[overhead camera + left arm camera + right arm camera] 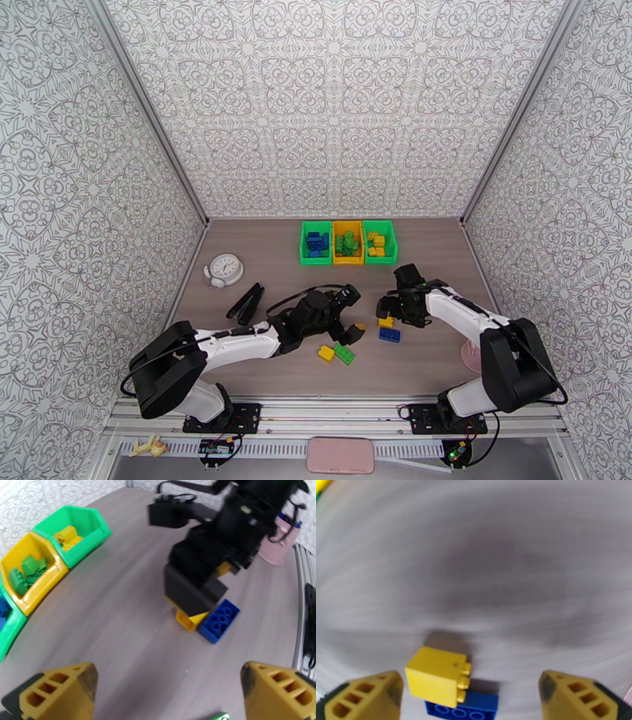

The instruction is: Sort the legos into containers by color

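My right pincer (472, 691) hangs low over the table with its jaws apart and nothing clamped. The yellow brick (436, 681) lies on its side between the fingers, nearer one finger than the other, with its studs facing the farther one. The blue brick (474, 709) sits just beside it on the wrist side, seemingly touching it.

To do this well, I judge I should centre on the yellow one, sink low enough to press its flat sides, and keep the blue one out of the squeeze. It belongs with the other yellows in the green bin (379, 241) ahead of the pincer. My left pincer (170, 681) is likewise apart and empty.

I can read no brand or writing; the clock (223, 270) face is too small.
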Controlling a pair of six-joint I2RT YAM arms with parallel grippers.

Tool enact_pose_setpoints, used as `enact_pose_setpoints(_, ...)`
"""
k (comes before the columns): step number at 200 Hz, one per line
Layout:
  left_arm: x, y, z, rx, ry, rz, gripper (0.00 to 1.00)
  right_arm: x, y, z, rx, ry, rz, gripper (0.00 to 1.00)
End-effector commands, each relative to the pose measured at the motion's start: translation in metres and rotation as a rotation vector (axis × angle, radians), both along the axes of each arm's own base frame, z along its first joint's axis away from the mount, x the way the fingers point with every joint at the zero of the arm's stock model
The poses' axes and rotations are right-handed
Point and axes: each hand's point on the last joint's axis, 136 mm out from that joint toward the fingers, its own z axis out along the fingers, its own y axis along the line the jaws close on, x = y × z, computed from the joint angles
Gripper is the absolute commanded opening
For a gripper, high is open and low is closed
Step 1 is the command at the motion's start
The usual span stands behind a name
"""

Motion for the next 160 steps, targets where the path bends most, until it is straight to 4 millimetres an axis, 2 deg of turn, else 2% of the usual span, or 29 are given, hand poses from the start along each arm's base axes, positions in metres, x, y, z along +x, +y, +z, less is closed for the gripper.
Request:
enact_pose_setpoints(1,-0.004,0.0,0.006,-0.006,-0.044,-0.01,1.0,0.001,0.011,0.005,0.003,0.024,0.006,0.83)
enact_pose_setpoints(53,-0.006,0.002,0.005,-0.003,-0.075,0.005,1.0,0.001,0.013,-0.009,-0.012,0.077,0.015,0.64)
enact_pose_setpoints(104,-0.003,0.004,0.006,-0.014,-0.079,0.032,1.0,0.002,0.009,-0.008,-0.032,0.065,0.009,0.49)
enact_pose_setpoints(129,0.003,0.006,0.006,-0.002,-0.106,0.065,1.0,0.004,0.011,-0.001,-0.019,0.042,0.02,0.38)
enact_pose_setpoints(160,0.019,-0.002,0.015,-0.02,-0.153,0.106,1.0,0.022,0.012,0.029,-0.004,-0.078,0.012,0.33)
